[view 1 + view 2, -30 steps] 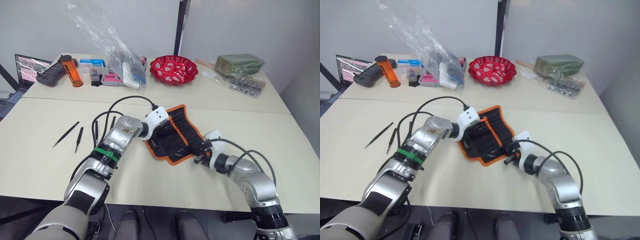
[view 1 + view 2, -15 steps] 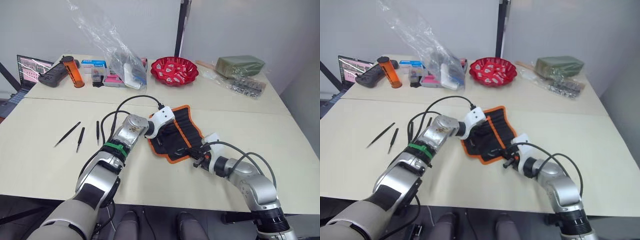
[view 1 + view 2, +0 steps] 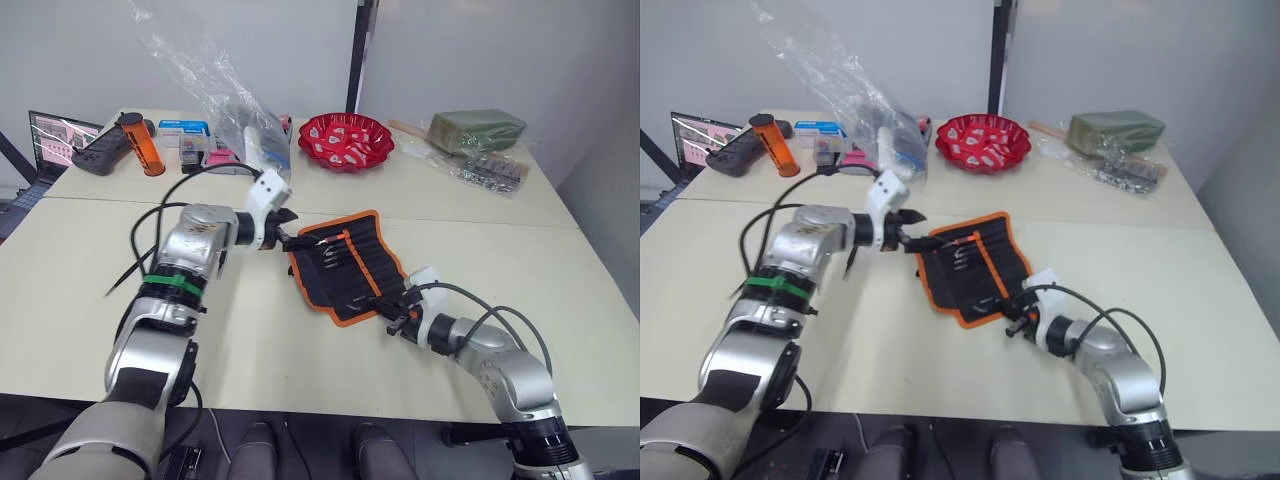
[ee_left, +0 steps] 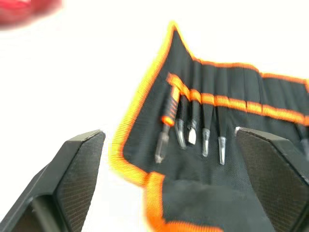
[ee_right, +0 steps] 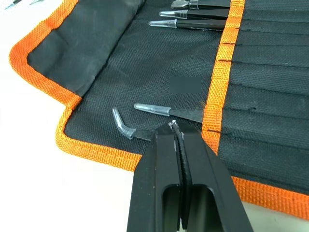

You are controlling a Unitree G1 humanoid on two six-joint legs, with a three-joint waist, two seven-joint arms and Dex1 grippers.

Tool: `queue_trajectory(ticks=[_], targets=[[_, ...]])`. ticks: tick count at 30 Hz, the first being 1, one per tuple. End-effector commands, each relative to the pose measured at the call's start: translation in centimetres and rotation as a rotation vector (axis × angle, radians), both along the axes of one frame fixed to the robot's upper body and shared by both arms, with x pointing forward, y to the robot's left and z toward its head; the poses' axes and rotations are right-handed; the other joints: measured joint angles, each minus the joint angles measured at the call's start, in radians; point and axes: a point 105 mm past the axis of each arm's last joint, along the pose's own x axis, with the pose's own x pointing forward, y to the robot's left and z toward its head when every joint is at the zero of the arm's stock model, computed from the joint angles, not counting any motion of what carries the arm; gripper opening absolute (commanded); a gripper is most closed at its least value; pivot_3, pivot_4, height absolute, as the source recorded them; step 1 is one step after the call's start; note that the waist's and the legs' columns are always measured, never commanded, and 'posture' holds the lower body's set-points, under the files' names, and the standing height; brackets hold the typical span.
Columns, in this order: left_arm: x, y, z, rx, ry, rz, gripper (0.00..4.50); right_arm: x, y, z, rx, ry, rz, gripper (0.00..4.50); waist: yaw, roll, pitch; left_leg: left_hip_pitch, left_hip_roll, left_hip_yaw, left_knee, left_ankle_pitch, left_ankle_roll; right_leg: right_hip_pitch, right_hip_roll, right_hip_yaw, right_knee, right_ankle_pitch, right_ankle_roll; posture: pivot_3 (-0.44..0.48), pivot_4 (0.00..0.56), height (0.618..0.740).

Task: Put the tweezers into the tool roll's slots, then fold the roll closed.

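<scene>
Tool roll (image 3: pixel 345 265) lies open on the beige table (image 3: pixel 300 340), centre, orange binding all round, inner face up. Several tools with clear tip caps sit in the slots (image 4: pixel 212 108) under the orange band, tips pointing out onto the black flap. Left gripper (image 3: pixel 281 230) hangs just beside the roll's far left corner, fingers (image 4: pixel 79 164) spread wide, nothing between them. Right gripper (image 3: pixel 396 312) is at the roll's near edge, fingers (image 5: pixel 166 164) pressed together over the binding; two capped tweezers (image 5: pixel 159 112) lie just ahead of the tips, one bent-tipped; can't tell if it pinches anything. A few loose tweezers lie on the table well to the left, partly behind the left arm. Red bowl (image 3: pixel 347 140) and plastic bag (image 3: pixel 225 95) at the back.
</scene>
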Motion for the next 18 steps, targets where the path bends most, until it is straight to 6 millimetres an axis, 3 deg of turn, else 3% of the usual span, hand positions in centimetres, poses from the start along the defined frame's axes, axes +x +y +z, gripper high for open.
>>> queue_trajectory(ticks=[1,4,8,13,18], targets=[[-0.9,1.4,1.3,-0.016,-0.045,0.000,4.46,0.6,-0.5,2.6,0.090,-0.060,-0.015,0.00,0.000,0.001,0.001,0.000,0.000,0.000,0.000,0.000,0.000,0.000,0.000,0.000,0.000,0.000,0.000,0.000,0.150,0.729],[-1.5,2.9,1.5,-0.015,-0.058,0.035,4.46,1.0,-0.9,3.7,0.117,-0.087,-0.025,0.00,-0.001,0.001,0.002,-0.001,0.000,0.000,0.000,0.000,0.000,-0.001,0.000,0.000,0.000,0.000,0.000,0.000,0.150,0.729],[-2.5,4.5,1.4,-0.031,-0.047,0.075,4.46,1.8,-1.5,3.3,0.077,-0.100,-0.056,0.00,0.003,0.001,0.002,-0.001,0.000,0.000,0.000,0.000,0.000,-0.002,0.000,0.000,0.000,0.000,0.000,0.000,0.150,0.729],[-3.4,7.7,1.1,-0.032,-0.064,0.183,4.46,1.9,-1.6,0.9,-0.006,-0.055,-0.056,0.00,0.002,0.001,0.002,-0.001,0.000,0.000,-0.001,0.000,0.000,-0.002,0.000,0.000,0.000,0.000,0.000,0.000,0.150,0.729],[-4.7,13.1,2.3,-0.058,-0.185,0.380,4.46,1.3,-1.9,-1.7,-0.034,-0.007,-0.040,0.00,-0.002,0.001,0.002,-0.001,0.001,0.000,-0.001,0.000,0.000,-0.002,0.000,0.000,0.000,0.000,-0.001,0.000,0.150,0.729]])
